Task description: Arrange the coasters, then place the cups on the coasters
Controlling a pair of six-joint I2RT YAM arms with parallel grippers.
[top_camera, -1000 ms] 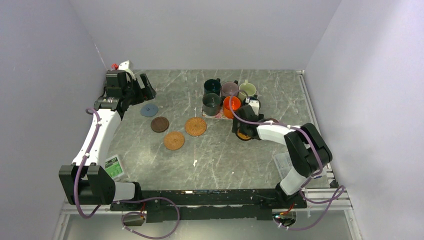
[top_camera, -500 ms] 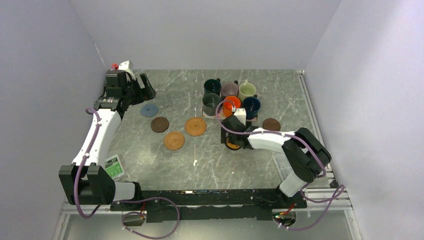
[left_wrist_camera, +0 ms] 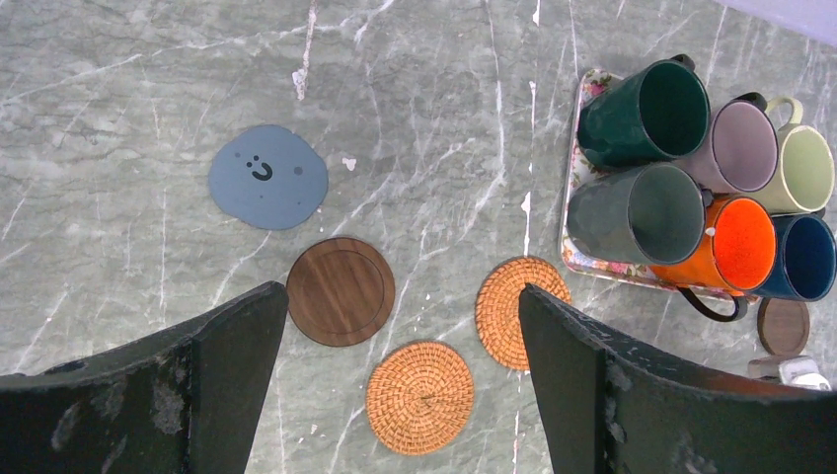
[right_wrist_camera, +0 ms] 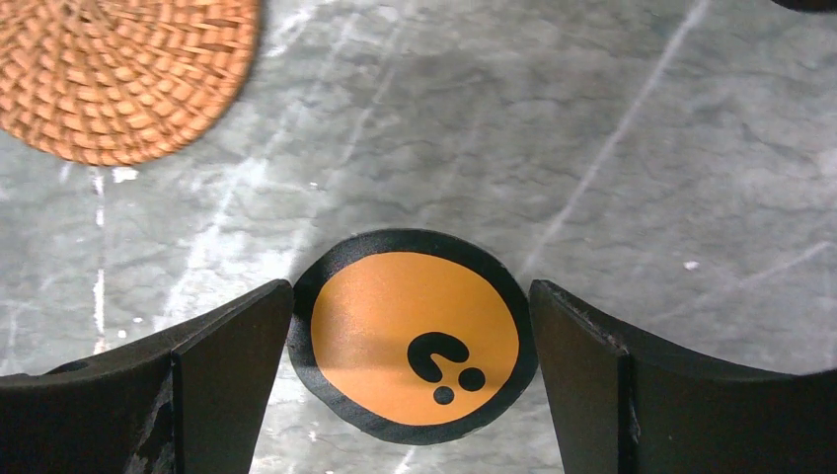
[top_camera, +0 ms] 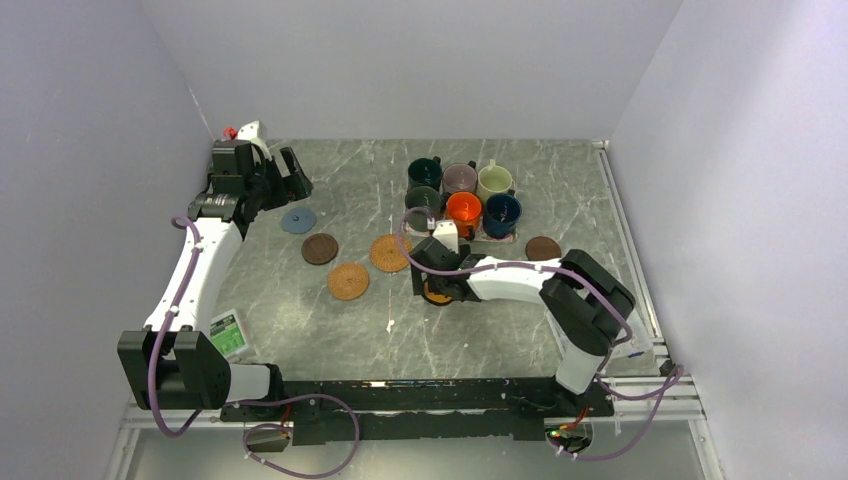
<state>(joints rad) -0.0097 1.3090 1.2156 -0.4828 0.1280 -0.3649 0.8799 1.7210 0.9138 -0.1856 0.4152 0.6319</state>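
Showing both arms over the grey veined table (top_camera: 330,340). The right gripper (top_camera: 436,288) sits low near the middle of the table. Its fingers are set wide and clamped across the yellow-centred black coaster (right_wrist_camera: 415,341), whose rim meets both inner faces. That disc lies flat on the table, near the first woven coaster (top_camera: 390,253) but not touching it.

The left gripper (top_camera: 287,176) is raised at the far left corner, fingers apart, holding nothing. Seen below it, spread out and apart from each other, are the grey-blue coaster (left_wrist_camera: 267,178), a dark brown coaster (left_wrist_camera: 341,291) and the second woven coaster (left_wrist_camera: 419,397).

All the cups stand packed together on the floral mat (left_wrist_camera: 590,87) at the far side. The green cup (left_wrist_camera: 646,109), mauve cup (left_wrist_camera: 740,146) and cream cup (left_wrist_camera: 809,168) are behind. The grey cup (left_wrist_camera: 637,212), orange cup (left_wrist_camera: 740,245) and navy cup (left_wrist_camera: 804,259) are in front. Another brown coaster (top_camera: 543,248) lies on the table just right of the mat.
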